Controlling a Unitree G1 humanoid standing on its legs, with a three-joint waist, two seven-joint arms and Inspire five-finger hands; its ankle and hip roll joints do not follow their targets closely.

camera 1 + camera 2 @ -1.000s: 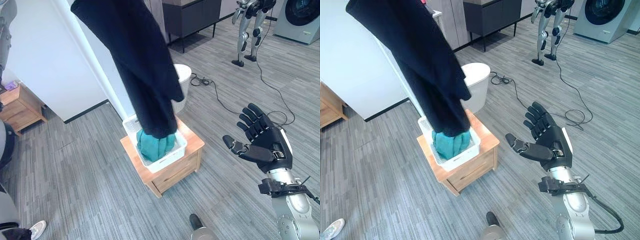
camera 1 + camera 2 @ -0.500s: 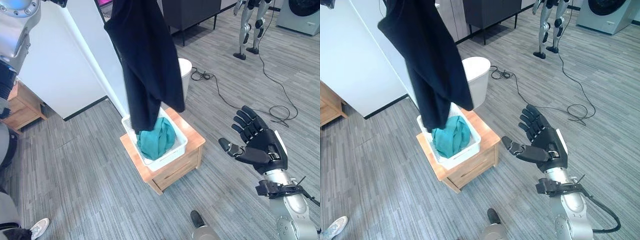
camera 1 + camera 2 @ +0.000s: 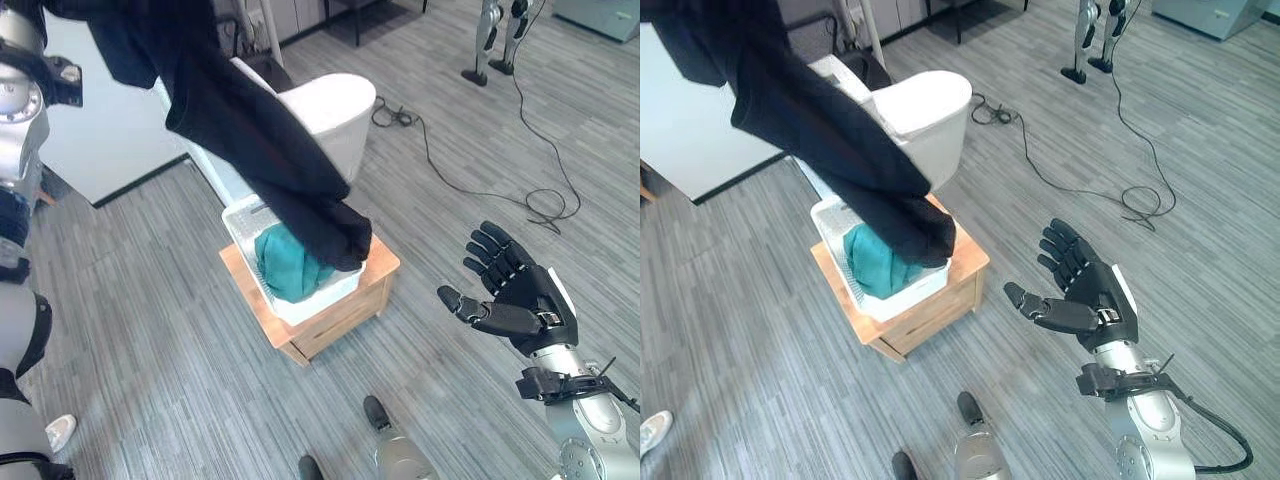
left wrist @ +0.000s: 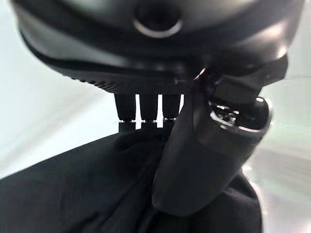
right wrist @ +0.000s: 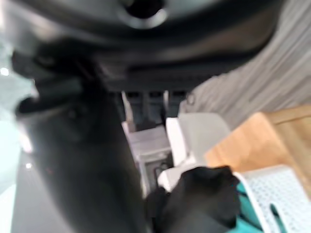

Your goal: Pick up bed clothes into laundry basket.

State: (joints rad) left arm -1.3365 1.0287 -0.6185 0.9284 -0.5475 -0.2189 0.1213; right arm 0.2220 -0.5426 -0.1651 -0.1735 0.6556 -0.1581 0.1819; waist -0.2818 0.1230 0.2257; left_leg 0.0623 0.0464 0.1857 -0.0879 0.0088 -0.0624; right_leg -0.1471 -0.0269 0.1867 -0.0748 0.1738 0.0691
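The black garment (image 3: pixel 250 150) runs off the picture's top edge and hides much of the teal cloth (image 3: pixel 285 265) in the white basket (image 3: pixel 245 215).

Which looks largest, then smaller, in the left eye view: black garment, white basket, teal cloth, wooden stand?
1. black garment, though it hangs nearer the camera
2. wooden stand
3. white basket
4. teal cloth

Bright even indoor light, soft shadows, blurred wrist views, glare behind left hand (image 4: pixel 204 145)
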